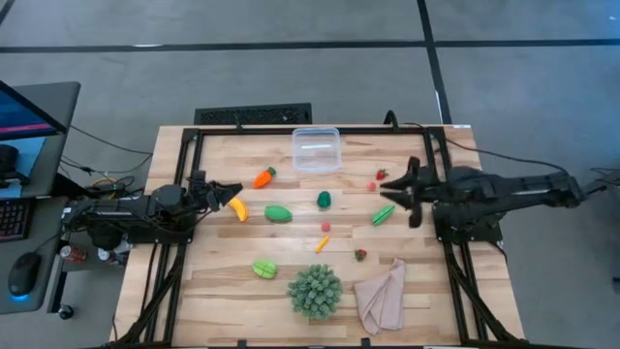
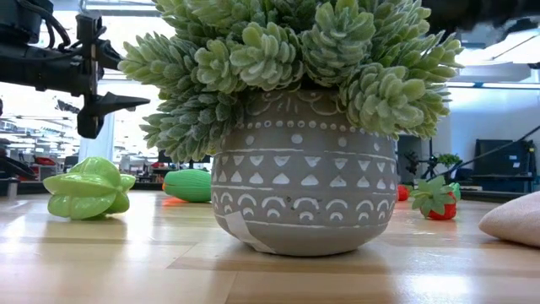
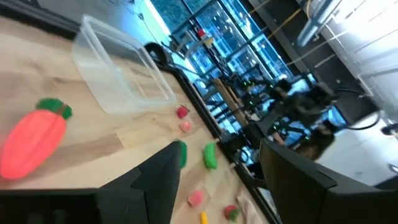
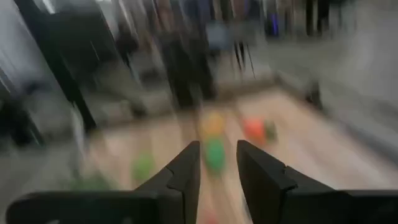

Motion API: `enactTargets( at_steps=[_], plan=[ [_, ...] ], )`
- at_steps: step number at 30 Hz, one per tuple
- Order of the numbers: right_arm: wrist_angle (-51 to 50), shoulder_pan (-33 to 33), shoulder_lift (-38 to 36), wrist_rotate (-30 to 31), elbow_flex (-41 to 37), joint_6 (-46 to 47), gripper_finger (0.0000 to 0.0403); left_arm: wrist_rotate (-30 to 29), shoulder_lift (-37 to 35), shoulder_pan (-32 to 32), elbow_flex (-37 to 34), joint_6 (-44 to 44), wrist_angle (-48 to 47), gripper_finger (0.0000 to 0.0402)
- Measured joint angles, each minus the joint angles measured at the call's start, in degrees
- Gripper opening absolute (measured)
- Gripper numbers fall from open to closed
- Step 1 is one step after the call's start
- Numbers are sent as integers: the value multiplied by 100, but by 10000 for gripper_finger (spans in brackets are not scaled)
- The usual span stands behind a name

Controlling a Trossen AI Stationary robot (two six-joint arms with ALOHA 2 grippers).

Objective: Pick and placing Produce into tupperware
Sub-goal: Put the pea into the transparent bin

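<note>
Left gripper (image 1: 225,191): above the table's left side, just over the banana (image 1: 235,207); jaws stand apart with nothing between them.
Carrot (image 1: 263,177): lies just right of the left gripper, toward the tupperware.
Green oval piece (image 1: 278,213): right of the banana, near mid-table.
Star-shaped green piece (image 1: 263,268): on the near side, left of the potted plant (image 1: 315,290).
Tupperware (image 1: 317,149): at the far edge, middle of the table, with no produce inside.
Dark green piece (image 1: 324,199): centre, below the tupperware.
Right gripper (image 1: 395,187): over the right side, beside a green pod (image 1: 383,214) and a red berry (image 1: 381,175); jaws narrowly apart, holding nothing.
Beige cloth (image 1: 381,294): near the front edge, right of the plant.
</note>
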Motion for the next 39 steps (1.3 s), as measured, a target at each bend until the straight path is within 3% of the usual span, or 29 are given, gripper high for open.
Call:
enactTargets(
  at_steps=[6, 12, 16, 19, 26, 34, 39],
  plan=[
    [-2669, -220, 1054, -165, 765, -333, 97, 258, 0, -4, 0, -120, -4, 208],
    [-3407, -346, 1946, -710, 1425, -1119, 97, 270, 0, -4, -1, -166, -53, 208],
    [-3912, -442, 2401, -108, 1704, -1429, 97, 270, 2, -4, 0, -182, -61, 208],
    [-4046, -568, 2605, 347, 1748, -1202, 97, 270, 2, -4, 0, -182, -91, 208],
    [-4328, -896, 2968, 426, 1744, -829, 97, 257, 2, -4, 0, -180, -155, 208],
    [-4295, -885, 3493, -664, 1744, -1741, 117, 261, 2, -4, 0, -173, -156, 208],
    [-4392, -742, 4003, -734, 1744, -2527, 162, 263, 2, -4, 0, -93, -156, 208]
  ],
)
